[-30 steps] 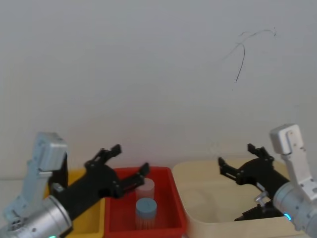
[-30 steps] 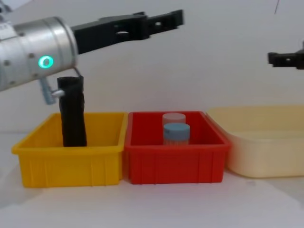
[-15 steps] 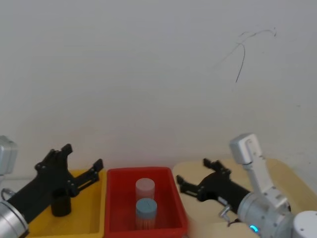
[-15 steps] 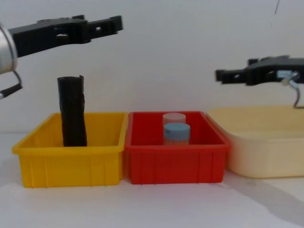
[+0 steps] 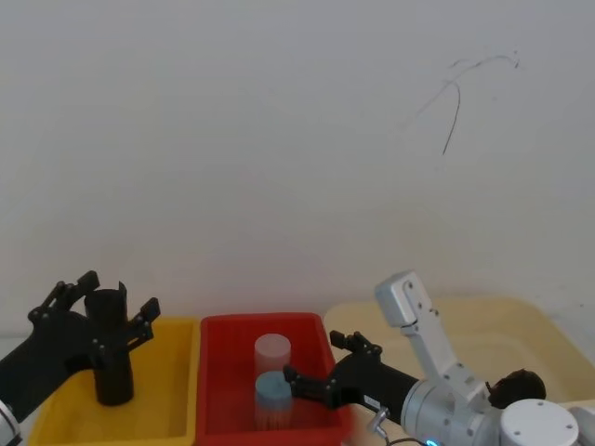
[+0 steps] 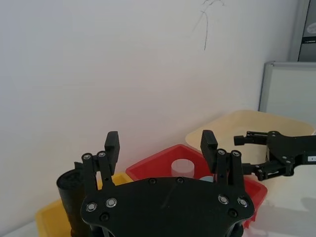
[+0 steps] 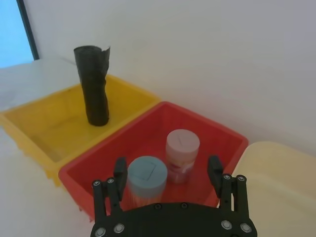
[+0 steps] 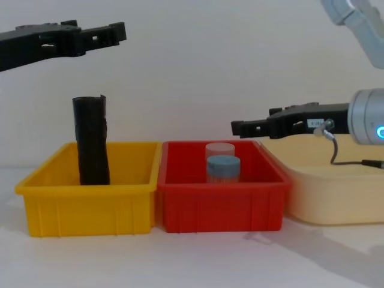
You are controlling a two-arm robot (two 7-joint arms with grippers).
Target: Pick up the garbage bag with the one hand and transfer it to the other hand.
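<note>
We log plain white wall far side, evenly lit. Thin dark scribble mark upper right on it. White tabletop near. We also spot grey-framed pale panel and bluish bright pane.

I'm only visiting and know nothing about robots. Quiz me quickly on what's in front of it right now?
1. True or false: the left hand is gripping the garbage bag.
2. How many jars stand in the red bin?
3. Which bin holds the bag? A yellow bin; B red bin; C neither.
Key: 1 false, it hangs open above the bag; 2 two; 3 A.
</note>
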